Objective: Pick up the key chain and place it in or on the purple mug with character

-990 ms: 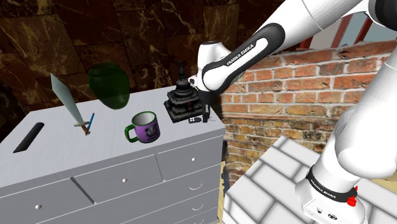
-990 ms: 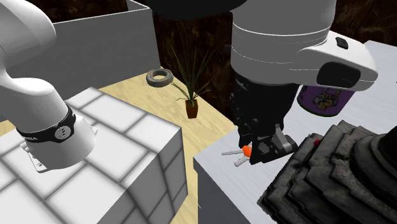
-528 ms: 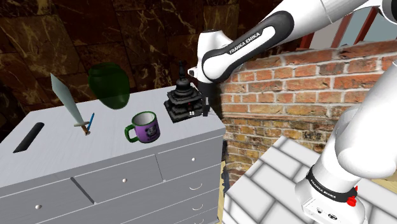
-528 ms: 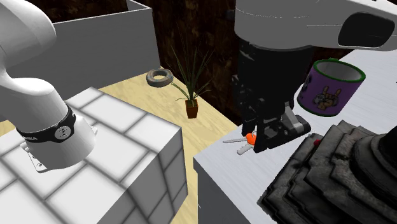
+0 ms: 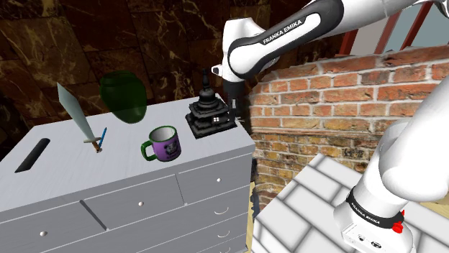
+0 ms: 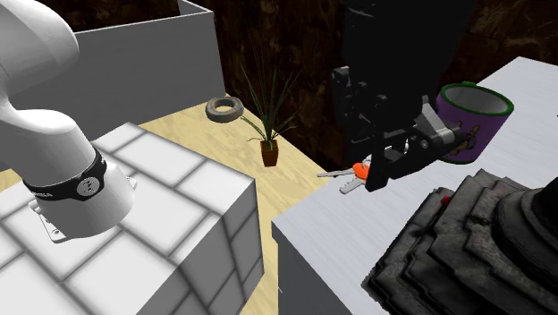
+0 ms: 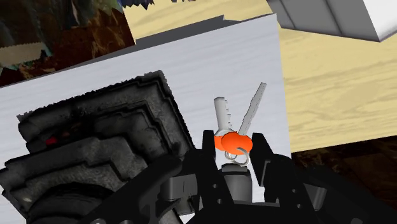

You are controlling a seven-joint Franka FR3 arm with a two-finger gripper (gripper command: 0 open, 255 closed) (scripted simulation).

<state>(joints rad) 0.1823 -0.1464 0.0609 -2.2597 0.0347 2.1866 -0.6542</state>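
Observation:
The key chain (image 6: 354, 172), an orange fob with two silver keys, hangs above the near corner of the white dresser top (image 6: 340, 242), and my gripper (image 6: 386, 166) is shut on it. In the wrist view the fob (image 7: 232, 141) sits clasped between the fingertips (image 7: 207, 147), the keys pointing away from the hand. The purple mug (image 5: 165, 144), green-rimmed with a character on its side, stands upright near the dresser's front edge, to the shoulder view's left of my gripper (image 5: 234, 115). In the second exterior view the mug (image 6: 469, 118) is just behind the hand.
A black stepped ornament (image 5: 209, 113) stands on the dresser (image 5: 122, 164) right beside the gripper. Further left are a dark green vase (image 5: 124, 97), a sword (image 5: 80, 116) and a black bar (image 5: 32, 155). A potted plant (image 6: 269, 136) and a grey ring (image 6: 224, 108) lie on the floor.
The gripper has risen from the dresser top with the key chain clasped in it. The keys now hang clear of the surface and sit higher beside the mug.

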